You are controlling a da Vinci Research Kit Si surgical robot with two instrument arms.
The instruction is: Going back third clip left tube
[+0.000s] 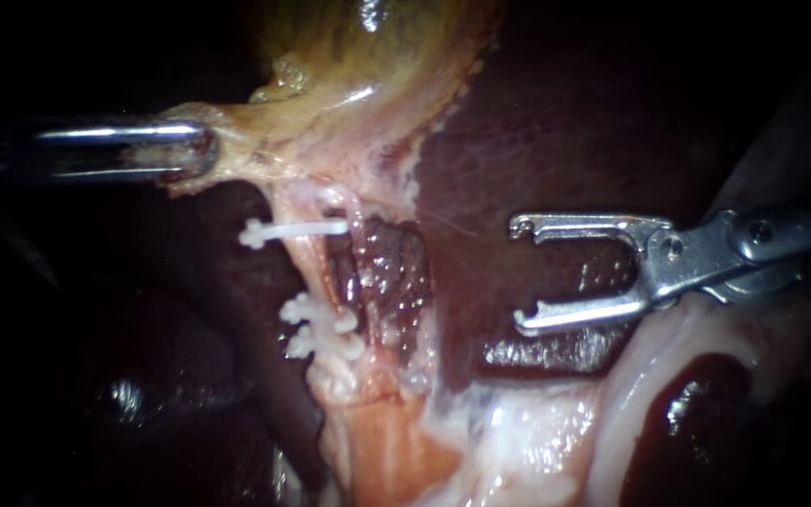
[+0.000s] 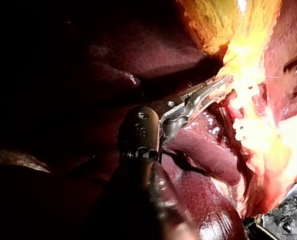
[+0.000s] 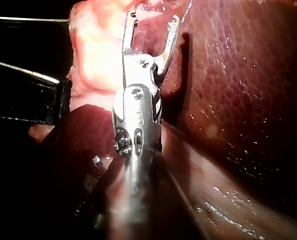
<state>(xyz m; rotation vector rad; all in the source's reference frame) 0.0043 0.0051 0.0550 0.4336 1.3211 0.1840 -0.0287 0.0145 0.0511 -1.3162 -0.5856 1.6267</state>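
**A:** What sits nearest the camera?

**B:** The right instrument (image 1: pixel 518 272), a silver metal tool with two long, hook-tipped jaws. It comes in from the right edge at mid-height. Its jaws are spread wide with nothing between them.

**A:** Does the right wrist view agree?

**B:** Yes. It shows the same wide gap, with only pale tissue ahead of the tips.

**A:** And the left instrument (image 2: pixel 223 82)?

**B:** Its shiny dark shaft enters at the upper left of the endoscope frame, and its tip is buried in pale tissue there. In the left wrist view its slim silver jaws lie close together, pinching the pale yellow edge of the gallbladder.

**A:** Where is the task's thing?

**B:** Just left of centre. A pale pink tube (image 1: pixel 310 268) runs downward from the gallbladder's neck. A long white plastic clip (image 1: pixel 298 228) crosses it high up. Lower down, a second clip (image 1: pixel 319 314) and a third clip (image 1: pixel 304 343) sit just beside each other. Bare tube shows between the upper clip and that pair. The open jaws are well apart from all three, to the right.

**A:** What lies behind?

**B:** The glistening dark red liver (image 1: pixel 537 122) fills the right half behind the open jaws. The yellow-green gallbladder (image 1: pixel 368 56) is at top centre.
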